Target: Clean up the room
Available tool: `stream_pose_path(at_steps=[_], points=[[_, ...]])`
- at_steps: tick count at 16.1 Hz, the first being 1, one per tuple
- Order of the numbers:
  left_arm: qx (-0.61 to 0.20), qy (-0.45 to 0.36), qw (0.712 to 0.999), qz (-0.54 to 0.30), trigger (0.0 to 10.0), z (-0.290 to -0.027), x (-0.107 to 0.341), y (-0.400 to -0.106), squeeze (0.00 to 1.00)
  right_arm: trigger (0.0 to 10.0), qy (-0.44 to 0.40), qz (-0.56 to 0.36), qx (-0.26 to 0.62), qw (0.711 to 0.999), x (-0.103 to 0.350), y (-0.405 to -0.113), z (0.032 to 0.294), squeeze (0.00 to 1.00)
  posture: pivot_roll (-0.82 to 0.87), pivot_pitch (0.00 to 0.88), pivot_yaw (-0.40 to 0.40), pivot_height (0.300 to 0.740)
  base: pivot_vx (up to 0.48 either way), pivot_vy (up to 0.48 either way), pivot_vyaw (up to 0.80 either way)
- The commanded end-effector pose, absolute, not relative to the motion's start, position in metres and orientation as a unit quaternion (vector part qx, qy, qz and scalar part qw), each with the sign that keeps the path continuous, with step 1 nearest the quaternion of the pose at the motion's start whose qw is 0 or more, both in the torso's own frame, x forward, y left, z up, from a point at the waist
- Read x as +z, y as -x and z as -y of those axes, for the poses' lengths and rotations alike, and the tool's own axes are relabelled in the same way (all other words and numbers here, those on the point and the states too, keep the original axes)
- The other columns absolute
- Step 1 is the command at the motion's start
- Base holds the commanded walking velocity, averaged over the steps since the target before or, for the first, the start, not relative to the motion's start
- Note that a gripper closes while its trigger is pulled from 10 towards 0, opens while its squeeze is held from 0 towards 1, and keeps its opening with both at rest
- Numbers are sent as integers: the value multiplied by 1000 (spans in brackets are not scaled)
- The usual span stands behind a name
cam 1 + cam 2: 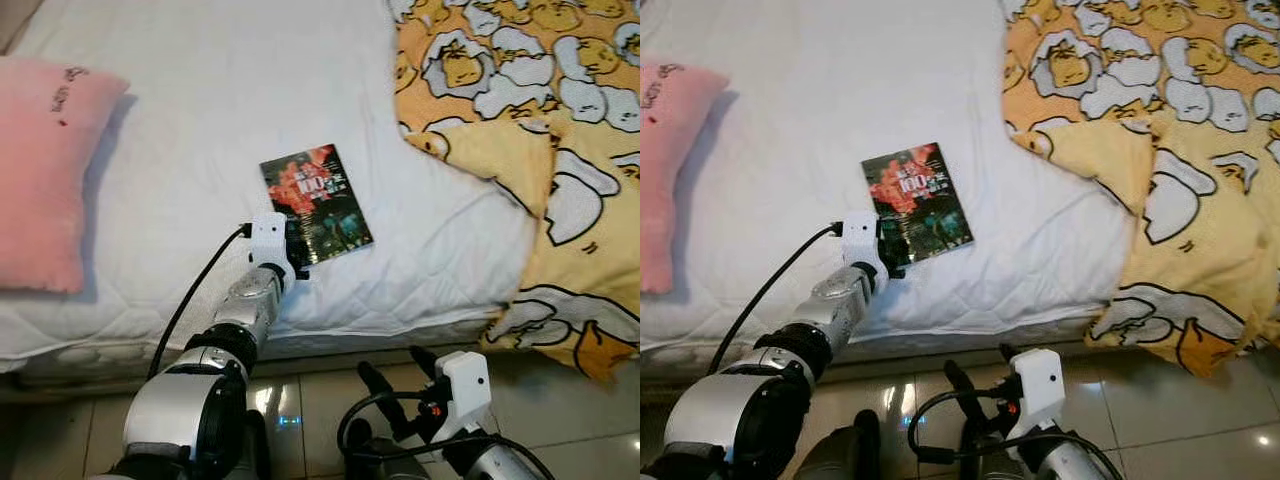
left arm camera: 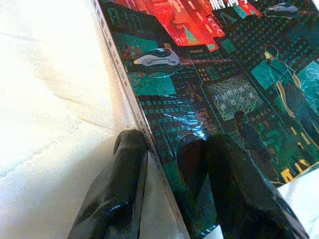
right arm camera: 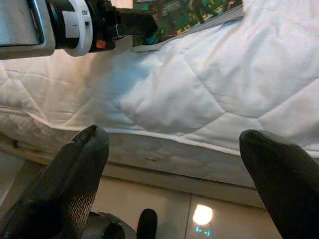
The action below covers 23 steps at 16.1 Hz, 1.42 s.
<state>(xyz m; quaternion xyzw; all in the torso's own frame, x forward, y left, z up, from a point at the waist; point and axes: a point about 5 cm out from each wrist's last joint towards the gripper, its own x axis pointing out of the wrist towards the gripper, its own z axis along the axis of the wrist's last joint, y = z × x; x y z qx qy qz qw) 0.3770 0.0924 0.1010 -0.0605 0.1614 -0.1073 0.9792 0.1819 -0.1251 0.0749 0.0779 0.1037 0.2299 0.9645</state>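
Tile floor point(image 1: 560, 420), glossy and pale, lies nearest, at six o'clock in the head views, and the right claw point(image 1: 398, 379) hangs over it just short of the bed's edge, its two black fingers spread wide apart with nothing between them. Beyond it the bed point(image 1: 200, 120) carries a white quilted mattress cover that takes up most of the scene. The left claw point(image 1: 297, 262) reaches over the near edge and is open around the near corner of a book point(image 1: 317, 203), one finger point(image 2: 114, 184) beside the spine and the other point(image 2: 239, 189) over the glossy cover. The book lies flat near the middle of the mattress, cover up, its long axis running from about five o'clock up to eleven, the near end between the claw's open fingers. Its cover shows red and dark green artwork; the lettering is too small to read. A pink pillow point(image 1: 45, 165) lies at nine o'clock, cut off by the frame. A yellow duvet point(image 1: 530, 110) with a cartoon print is bunched from one to four o'clock, spilling over the bed's edge toward the floor.
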Motion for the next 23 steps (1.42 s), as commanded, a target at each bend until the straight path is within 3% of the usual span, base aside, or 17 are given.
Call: stream_pose_path(at_steps=[1,4,7,11,16,21,22,23], points=[[-144,81,959,-232,0,-71,72,-358,0,10000,-73,-124,225,964,66,-177,127,0,-134,352,-52,740,0,0,0],[-152,168,961,-158,0,-67,101,-372,0,10000,-70,-124,222,965,65,-178,129,0,-137,334,-48,740,0,0,0],[-199,168,963,-73,0,-68,132,-383,0,10000,-66,-122,219,966,62,-184,132,0,-110,296,-40,740,0,0,0],[-247,78,966,14,0,-83,153,-385,0,10000,-62,-106,217,968,61,-203,132,0,-45,239,-27,740,0,0,0],[-120,8,991,53,0,-140,177,-398,0,10000,-57,-81,201,975,66,-232,130,0,-3,147,-16,740,0,0,0],[-41,-36,992,112,0,-156,206,-401,0,10000,-82,19,144,986,116,-275,149,0,20,46,-3,740,0,0,245],[-37,-37,993,103,10000,-155,206,-403,0,10000,-80,28,144,986,120,-281,151,0,26,32,-3,740,0,0,550],[-31,-38,993,106,10000,-151,207,-403,0,10000,-72,35,145,986,123,-289,152,0,35,21,-6,740,0,0,544]])
